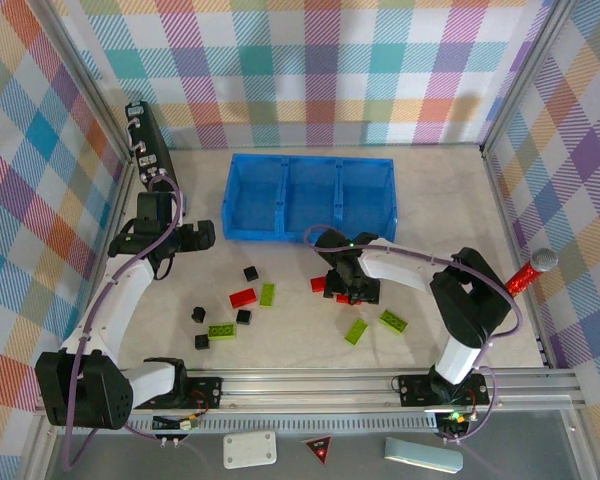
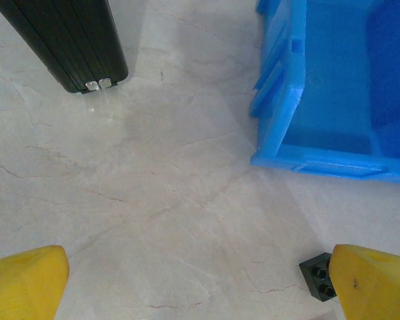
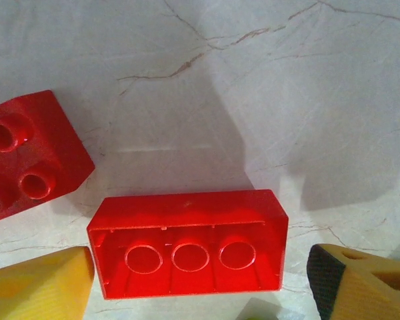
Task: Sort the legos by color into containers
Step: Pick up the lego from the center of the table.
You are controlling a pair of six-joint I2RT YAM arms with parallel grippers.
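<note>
In the top view the tray lies in the upper middle and its three compartments look empty, while the bricks are scattered on the table below it, so no sorting is done yet. The left gripper hangs just left of the tray. The right gripper is low over a red group in the centre and hides what it aims at. In the left wrist view the left gripper is wide open and holds nothing. A black brick sits just beside its finger at the lower right, and the tray wall is at the upper right. If this gripper goes down here, I think that finger lands on the black brick and flicks it away. In the right wrist view the right gripper is open around a red brick that lies hollow side up. The finger at the lower left is at the brick's corner and the other stands apart from it, so nothing is gripped yet. The risk is that one finger arrives first and pushes the brick, so it turns or slides out. A second red brick at the left is near, and a green bit at the bottom edge could be caught too, bringing a wrong colour into the tray.
</note>
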